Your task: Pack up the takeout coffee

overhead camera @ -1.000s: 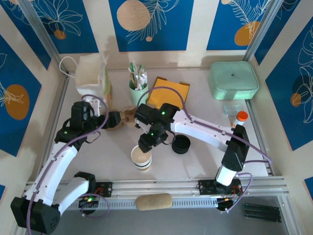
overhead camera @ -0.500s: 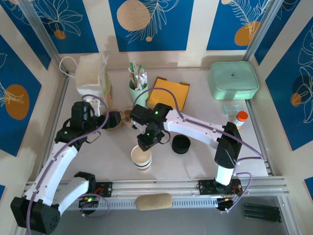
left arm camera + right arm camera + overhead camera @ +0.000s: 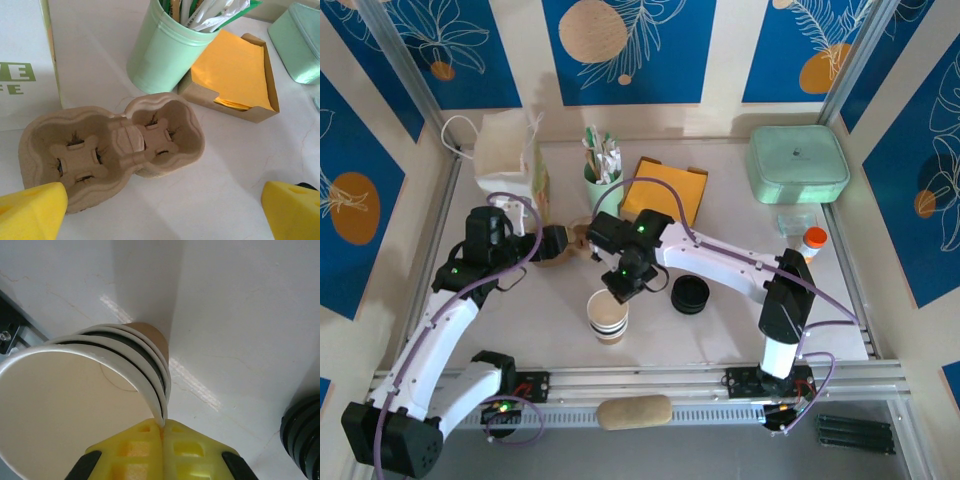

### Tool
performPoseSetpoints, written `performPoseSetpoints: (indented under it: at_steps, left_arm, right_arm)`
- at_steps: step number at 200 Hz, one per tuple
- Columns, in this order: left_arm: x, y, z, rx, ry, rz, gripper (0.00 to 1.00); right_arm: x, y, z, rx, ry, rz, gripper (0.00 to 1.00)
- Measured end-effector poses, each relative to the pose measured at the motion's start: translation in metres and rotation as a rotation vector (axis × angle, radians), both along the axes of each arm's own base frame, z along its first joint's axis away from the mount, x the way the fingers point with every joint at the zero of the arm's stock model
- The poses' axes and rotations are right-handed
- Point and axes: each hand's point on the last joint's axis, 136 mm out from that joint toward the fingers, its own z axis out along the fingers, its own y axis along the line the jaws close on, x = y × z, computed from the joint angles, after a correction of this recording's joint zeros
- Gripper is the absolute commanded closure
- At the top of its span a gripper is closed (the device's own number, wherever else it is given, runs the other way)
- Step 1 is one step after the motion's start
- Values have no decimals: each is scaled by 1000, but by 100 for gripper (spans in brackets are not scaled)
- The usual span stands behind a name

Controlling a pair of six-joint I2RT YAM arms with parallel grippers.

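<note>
Three blue leaf-print walls point(image 3: 630, 50); pale table point(image 3: 550, 335), paper cup point(image 3: 608, 318) nr front rail point(image 3: 650, 378).

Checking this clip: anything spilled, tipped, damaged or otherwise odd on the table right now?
Nothing stands out. The takeout coffee cup stands upright and looks empty, with no spill around it; the right gripper is shut on its rim. Its black lid lies apart to its right, and the cup carrier sits upright, undamaged.
</note>
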Motion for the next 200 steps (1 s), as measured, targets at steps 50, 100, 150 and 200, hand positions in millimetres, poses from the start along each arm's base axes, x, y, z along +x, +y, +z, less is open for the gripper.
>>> performPoseSetpoints:
  at_steps: [50,100,150,200]
  left_arm:
    - [0,-1,0,-3,1,0,1]
    - [-1,-2,0,-9,4,1,1]
    - [-1,-3,0,-13,7,-1,1]
    - [-1,-4,0,-13,7,-3,0]
  right_arm:
    - [24,-13,-1,-27,-44,-55,100]
    - [55,-31,-1,-51,-95,-122,100]
    - [99,-58,0,-61,-153,-235,100]
    - [140,-88,3,-50,-193,-355,100]
